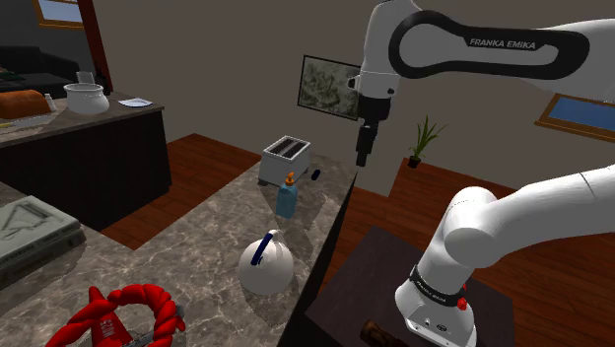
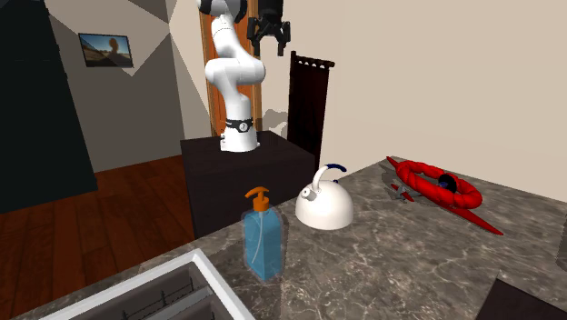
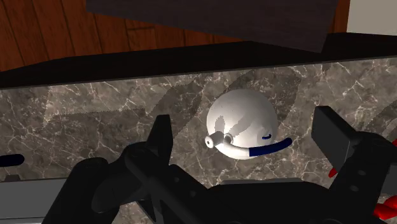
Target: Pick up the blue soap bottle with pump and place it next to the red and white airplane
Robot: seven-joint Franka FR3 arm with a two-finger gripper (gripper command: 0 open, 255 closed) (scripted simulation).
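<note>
**One claw [image 2: 271, 44], open, high over the tabletop [image 1: 187, 251]**

Claw hangs well above the marble tabletop, fingers spread apart, nothing held. Blue soap bottle [image 1: 287, 200] with an orange pump stands upright on the tabletop, between the toaster [image 1: 286, 158] and the white kettle [image 1: 264, 264]. Red airplane [image 1: 123, 317] lies beyond the kettle, well apart from the bottle. From the wrist, the kettle sits below, between the fingers.
</note>
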